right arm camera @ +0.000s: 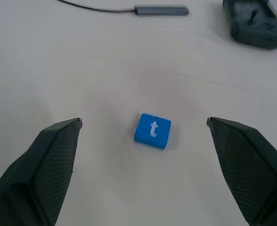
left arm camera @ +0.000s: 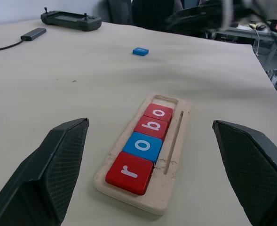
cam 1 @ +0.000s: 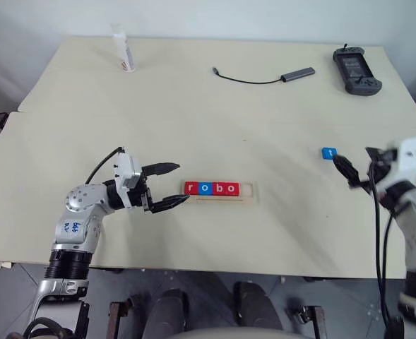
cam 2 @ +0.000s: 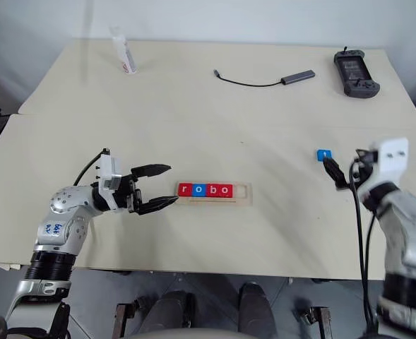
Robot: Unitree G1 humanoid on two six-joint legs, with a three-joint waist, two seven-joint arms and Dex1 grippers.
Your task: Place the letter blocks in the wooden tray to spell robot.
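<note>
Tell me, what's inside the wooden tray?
The wooden tray holds four letter blocks spelling "robo": red, blue, red, red. One end slot is empty. The tray floor beneath them is covered.

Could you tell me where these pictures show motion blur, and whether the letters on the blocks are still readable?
In the left eye view the right gripper is smeared by motion, while the left gripper is crisp. In the left wrist view the tiles in the wooden tray read r, o, b, o clearly. In the right wrist view the blue t block is legible, slightly soft.
</note>
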